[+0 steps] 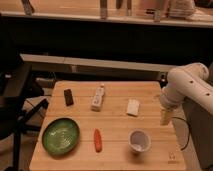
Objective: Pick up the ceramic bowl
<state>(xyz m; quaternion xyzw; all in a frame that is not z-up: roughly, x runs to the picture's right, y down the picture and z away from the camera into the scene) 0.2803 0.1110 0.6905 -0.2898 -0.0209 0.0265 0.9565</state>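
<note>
The ceramic bowl (60, 135) is a wide, shallow green dish with a paler centre. It sits at the front left of the wooden table (115, 90). My gripper (165, 118) hangs from the white arm (185, 85) over the table's right edge, pointing down. It is far to the right of the bowl and holds nothing that I can see.
A small white cup (139, 141) stands at the front right, near the gripper. A red carrot-like item (97, 140) lies right of the bowl. A white bottle (98, 97), a black object (68, 97) and a white packet (132, 107) lie further back. A dark chair (12, 100) stands left.
</note>
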